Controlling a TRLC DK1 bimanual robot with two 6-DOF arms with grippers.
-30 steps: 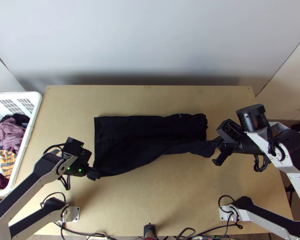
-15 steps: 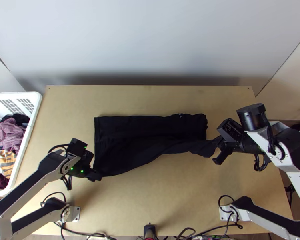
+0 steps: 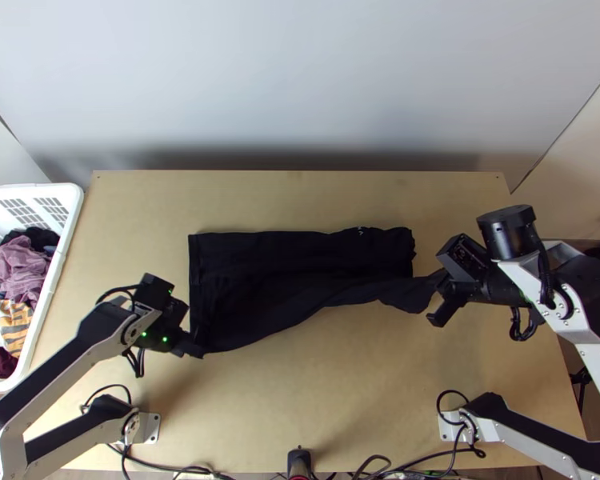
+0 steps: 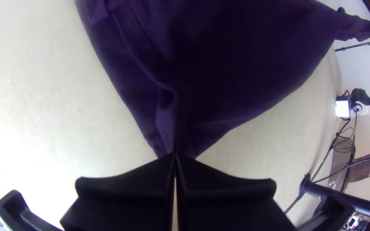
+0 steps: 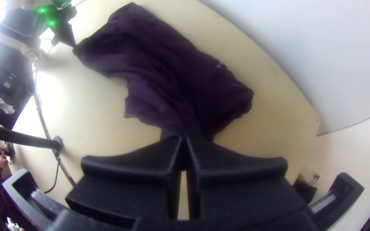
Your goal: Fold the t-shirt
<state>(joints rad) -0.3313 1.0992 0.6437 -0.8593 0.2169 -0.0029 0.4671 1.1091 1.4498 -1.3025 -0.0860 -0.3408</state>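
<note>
My left gripper point(image 3: 194, 350) is at the dark t-shirt's near left corner in the top view. At the shirt's right end stands my right gripper point(image 3: 440, 282). The black t-shirt point(image 3: 276, 272) lies as a wide band with a straight far edge; its near edge slants from the left corner up toward the right. In the left wrist view, my left gripper point(image 4: 175, 155) is shut on a gathered corner of the t-shirt point(image 4: 236, 55). The right wrist view has my right gripper point(image 5: 185, 139) shut on a bunched part of the t-shirt point(image 5: 163, 64).
A white laundry basket point(image 3: 56, 296) with mixed clothes stands at the table's left. Bare wooden table point(image 3: 316, 400) lies in front of the shirt, and more runs behind it up to the pale wall. Cables point(image 3: 380, 464) lie along the near edge.
My left gripper has closed at the shirt's corner. The right one has stayed about where it was with the cloth in it.
</note>
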